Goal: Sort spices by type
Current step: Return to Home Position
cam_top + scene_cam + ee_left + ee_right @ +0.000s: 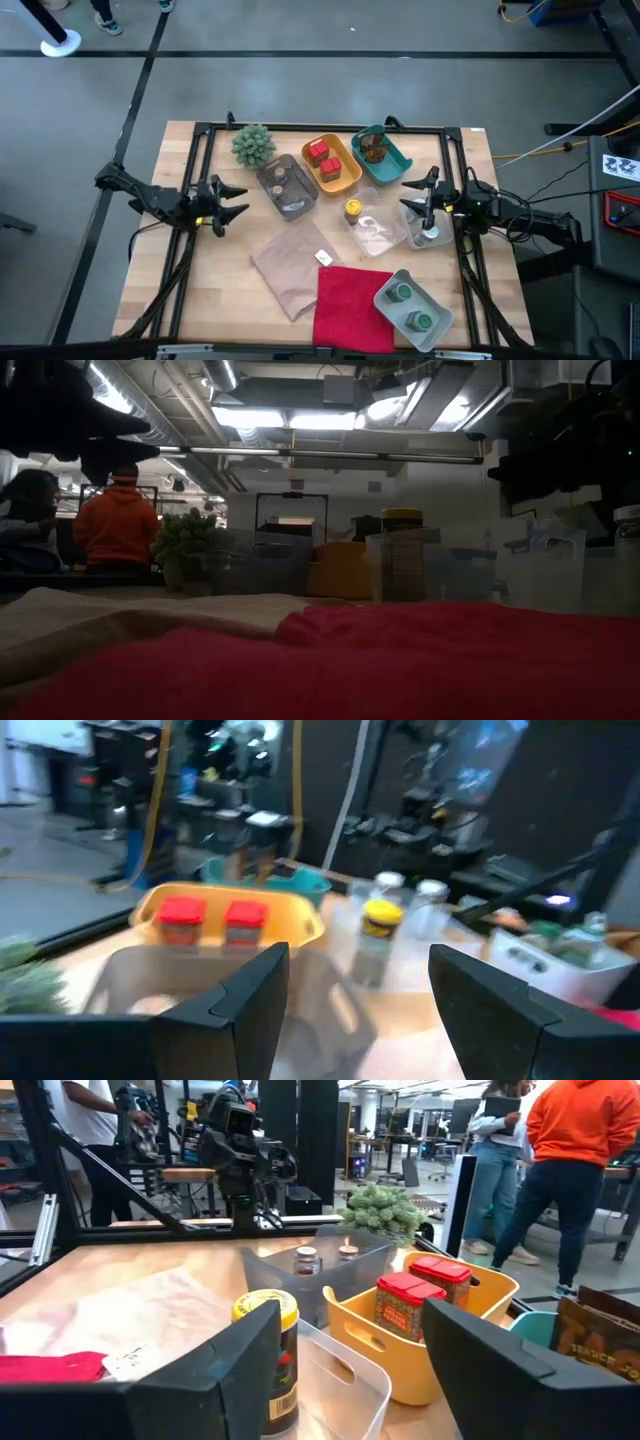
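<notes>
Two red tins point(322, 157) stand in a yellow tray point(345, 180). Two brown jars point(276, 180) sit in a grey tray point(295, 207). A yellow-capped jar point(353, 209) stands upright at the edge of a clear tray point(385, 240). Two green-capped jars point(410, 307) stand in a pale tray point(432, 300) at the near right. Two white-capped jars stand in a second clear tray. My left gripper point(228, 203) hovers open at the table's left, pointing level toward the trays. My right gripper point(415, 195) hovers open at the right, just beyond the white-capped jars.
A teal tray point(392, 165) with brown packets stands at the far right, and a spiky green plant point(253, 145) at the far left. A beige cloth point(288, 265) and a red cloth point(345, 305) lie at the near middle. People stand beyond the table.
</notes>
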{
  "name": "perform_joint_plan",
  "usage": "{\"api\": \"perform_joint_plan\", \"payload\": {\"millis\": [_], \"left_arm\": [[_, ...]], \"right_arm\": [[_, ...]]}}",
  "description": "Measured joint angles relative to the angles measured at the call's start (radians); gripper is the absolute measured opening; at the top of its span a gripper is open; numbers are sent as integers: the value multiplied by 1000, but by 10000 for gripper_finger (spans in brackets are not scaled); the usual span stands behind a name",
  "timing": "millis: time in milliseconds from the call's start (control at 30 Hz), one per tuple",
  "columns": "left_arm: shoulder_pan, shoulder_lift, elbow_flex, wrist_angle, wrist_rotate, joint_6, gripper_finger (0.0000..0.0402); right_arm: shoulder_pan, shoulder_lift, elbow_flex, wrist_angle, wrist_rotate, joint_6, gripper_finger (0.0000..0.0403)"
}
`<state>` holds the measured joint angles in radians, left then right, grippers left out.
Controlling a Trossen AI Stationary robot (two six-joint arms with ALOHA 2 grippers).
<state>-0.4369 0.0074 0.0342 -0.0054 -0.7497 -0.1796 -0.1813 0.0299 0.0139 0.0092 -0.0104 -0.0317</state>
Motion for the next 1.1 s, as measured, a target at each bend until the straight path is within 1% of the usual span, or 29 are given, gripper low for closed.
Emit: {"api": "perform_joint_plan", "payload": {"millis": [67, 133, 267, 333, 433, 567, 667, 767, 967, 1100], "left_arm": [[0, 0, -25, 70, 45, 28, 225], [0, 0, -25, 75, 97, 36, 225], [0, 1, -25, 76, 138, 25, 225], [0, 1, -25, 75, 181, 44, 225], [0, 1, -25, 84, 234, 125, 225], [7, 1, -25, 124, 242, 248, 225], [31, 1, -25, 128, 242, 283, 225], [65, 1, -25, 126, 248, 286, 225], [150, 1, -25, 126, 384, 296, 225], [206, 1, -25, 120, 416, 287, 225]], "right_arm": [[1, 0, 0, 0, 0, 0, 243], [0, 0, 0, 0, 0, 0, 243], [0, 0, 0, 0, 0, 0, 243], [0, 0, 0, 0, 0, 0, 243], [0, 0, 0, 0, 0, 0, 243], [0, 0, 0, 0, 0, 0, 243], [0, 0, 0, 0, 0, 0, 243], [0, 0, 0, 0, 0, 0, 243], [0, 0, 0, 0, 0, 0, 243], [0, 0, 0, 0, 0, 0, 243]]}}
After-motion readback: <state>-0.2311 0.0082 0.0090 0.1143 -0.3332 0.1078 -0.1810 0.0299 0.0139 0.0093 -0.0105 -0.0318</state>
